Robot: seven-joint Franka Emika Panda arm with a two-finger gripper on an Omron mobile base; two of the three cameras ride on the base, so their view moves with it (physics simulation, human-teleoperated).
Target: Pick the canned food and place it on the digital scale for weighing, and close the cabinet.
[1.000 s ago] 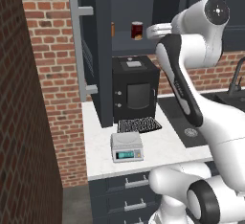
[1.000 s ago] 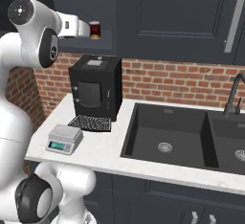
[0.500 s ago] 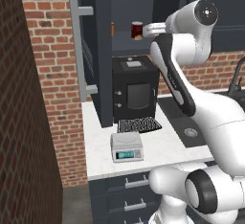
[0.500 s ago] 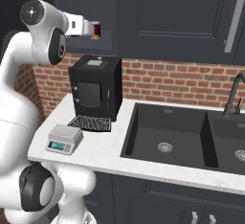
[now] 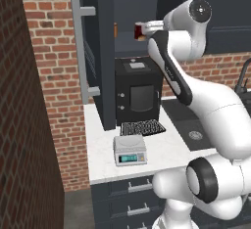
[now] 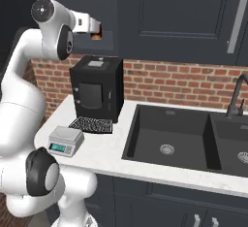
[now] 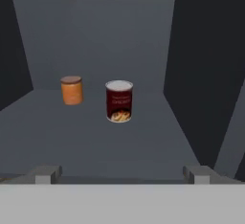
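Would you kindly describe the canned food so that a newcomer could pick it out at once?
Look inside the open cabinet above the counter, on its grey shelf. Two small containers stand there upright and apart; the canned food is the dark red one with a silver top, not the orange jar beside it.

A black box appliance [image 5: 138,95] stands upright at the back of the white counter [image 5: 100,149], against the brick wall [image 6: 184,81]; a black ribbed mat [image 5: 142,127] lies flat on the counter just in front of it. To the right, a dark double sink [image 6: 170,139] is set into the counter, with a dark faucet [image 6: 236,97] at its back edge, and drawers [image 5: 132,186] with silver handles run below. On the grey shelf [image 7: 95,141], an orange jar [image 7: 72,90] stands upright, far left.
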